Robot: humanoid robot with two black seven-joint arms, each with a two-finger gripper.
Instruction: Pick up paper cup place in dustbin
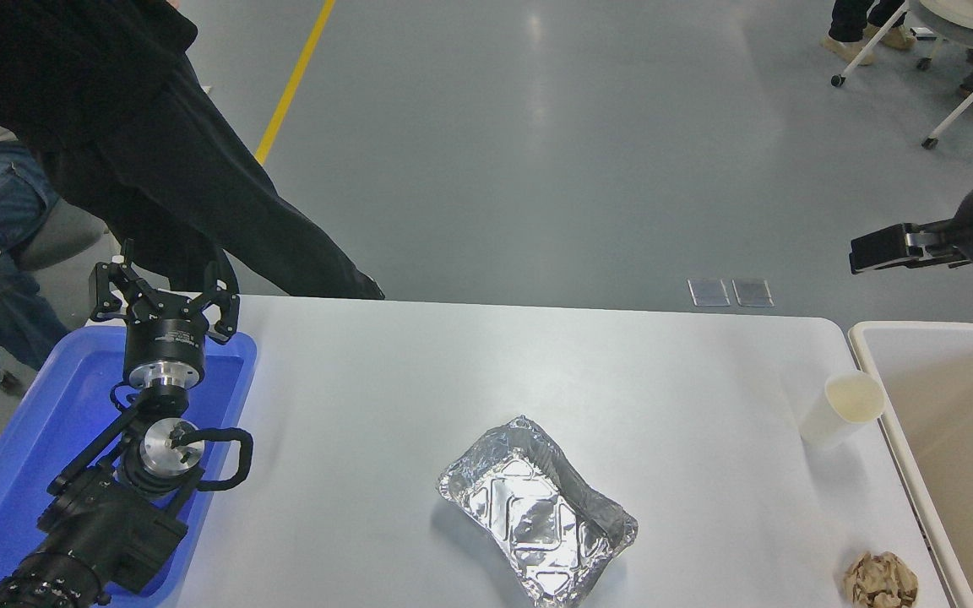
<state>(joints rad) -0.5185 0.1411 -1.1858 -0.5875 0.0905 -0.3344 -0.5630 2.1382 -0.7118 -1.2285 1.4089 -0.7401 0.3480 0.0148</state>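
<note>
Desk (pixel 419 371): white, carries everything below; taken as the landmark.
Person (pixel 132 143): dark clothing, leaning in past the desk's far left corner.
Dustbin (pixel 862 338): beige with thick cream rim, against the desk's right edge, runs out of the picture on the right.
Blue tray (pixel 22 456): shallow, at the desk's left edge, partly under the left arm.
Left arm: reaches in over the desk's near left corner, above the blue tray.
Left pincer (pixel 164 291): over the tray's far end, fingers spread, nothing between them.
Right arm: enters from the right edge, high beyond the desk's far right corner, well apart from the cup.
Right pincer (pixel 862 251): seen edge-on; cannot tell whether spread or pressed together.
Foil tray (pixel 537 511): crinkled silver, on the desk's near middle.
Paper cup (pixel 841 409): white, cream inside, upright on the desk near its right edge, just beside the dustbin's rim, outside the bin.
Brown paper ball (pixel 881 581): crumpled, at the desk's near right corner, beside the bin.
</note>
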